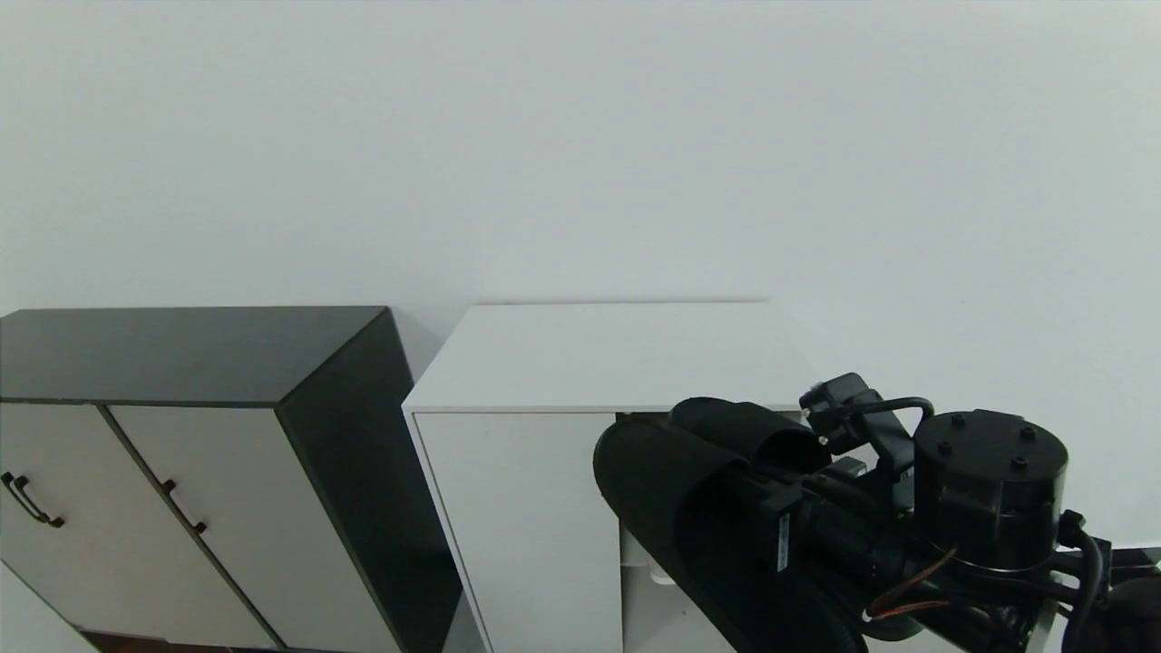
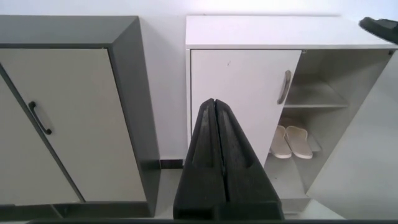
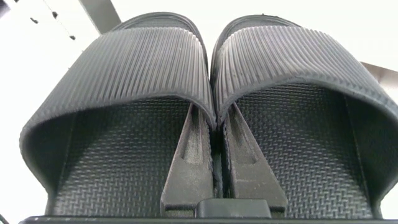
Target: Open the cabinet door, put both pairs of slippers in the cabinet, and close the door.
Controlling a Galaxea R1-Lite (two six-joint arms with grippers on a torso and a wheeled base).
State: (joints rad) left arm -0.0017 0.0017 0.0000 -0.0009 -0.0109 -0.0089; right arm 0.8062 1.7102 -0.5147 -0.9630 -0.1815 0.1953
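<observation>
Black ribbed slippers [image 3: 143, 81] hang before the open cabinet [image 2: 249, 81], pale pair [image 2: 301, 142] apparently inside.

The white cabinet [image 2: 245, 81] is open on one side. On its lower shelf [image 2: 318, 147] a pair of white slippers [image 2: 292, 142] lies side by side.

You have two cabinets in view: one dark cabinet [image 1: 181, 354] with two doors [image 1: 218, 490] and two handles [image 1: 184, 508], and one white cabinet [image 1: 599, 358]. Count four slippers: two black slippers [image 3: 143, 93], two white slippers [image 2: 298, 142]. End effectors, two: left end effector [image 2: 214, 107], right end effector [image 3: 216, 113].
</observation>
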